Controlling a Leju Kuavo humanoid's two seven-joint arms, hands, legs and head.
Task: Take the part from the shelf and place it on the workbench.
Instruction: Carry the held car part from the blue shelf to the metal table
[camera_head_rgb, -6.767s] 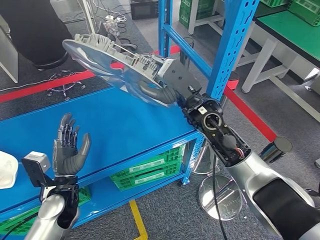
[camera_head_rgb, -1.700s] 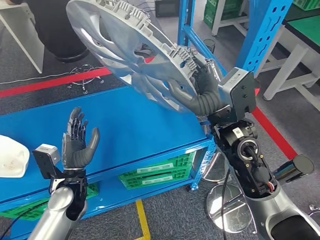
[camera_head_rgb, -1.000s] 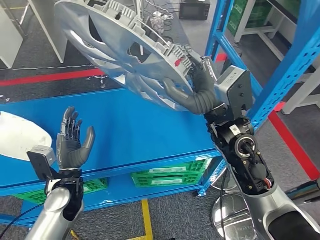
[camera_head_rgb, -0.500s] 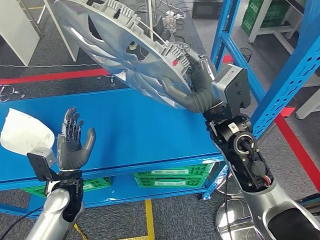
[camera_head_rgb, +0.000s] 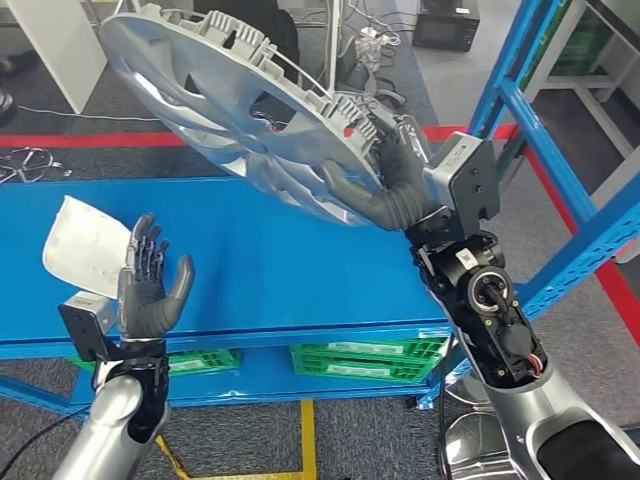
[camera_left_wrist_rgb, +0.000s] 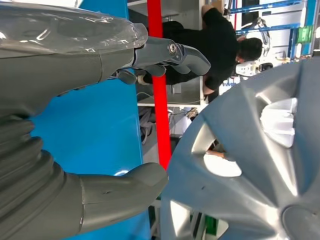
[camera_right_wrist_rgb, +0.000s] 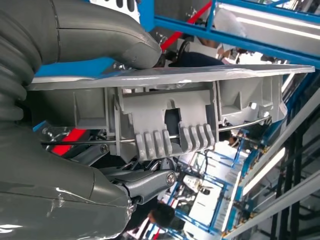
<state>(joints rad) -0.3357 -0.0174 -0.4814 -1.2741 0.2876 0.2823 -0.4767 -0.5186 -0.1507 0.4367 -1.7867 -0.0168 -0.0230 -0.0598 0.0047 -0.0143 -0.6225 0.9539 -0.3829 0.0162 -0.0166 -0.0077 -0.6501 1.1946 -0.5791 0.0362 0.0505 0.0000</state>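
Note:
The part is a large silver wheel cover (camera_head_rgb: 241, 110), tilted in the air above the blue shelf top (camera_head_rgb: 249, 270). My right hand (camera_head_rgb: 389, 180) grips its rim, thumb under the shiny face and fingers over the ribbed back. The right wrist view shows that rim (camera_right_wrist_rgb: 170, 100) edge-on between the thumb and fingers. My left hand (camera_head_rgb: 147, 285) is raised near the shelf's front edge, palm up, fingers apart and holding nothing. In the left wrist view the cover's spoked face (camera_left_wrist_rgb: 256, 160) hangs beyond my left hand (camera_left_wrist_rgb: 94, 130).
A white bag-like object (camera_head_rgb: 83, 245) lies on the blue shelf at the left. Green crates (camera_head_rgb: 370, 360) sit on the lower level. Blue rack uprights (camera_head_rgb: 543, 80) rise at the right. A person in black (camera_left_wrist_rgb: 222, 45) stands behind the red floor line (camera_head_rgb: 83, 140).
The camera has turned, shifting the scene right. My right hand keeps its hold on the wheel cover, which stays tilted over the shelf. The left hand stays raised and open.

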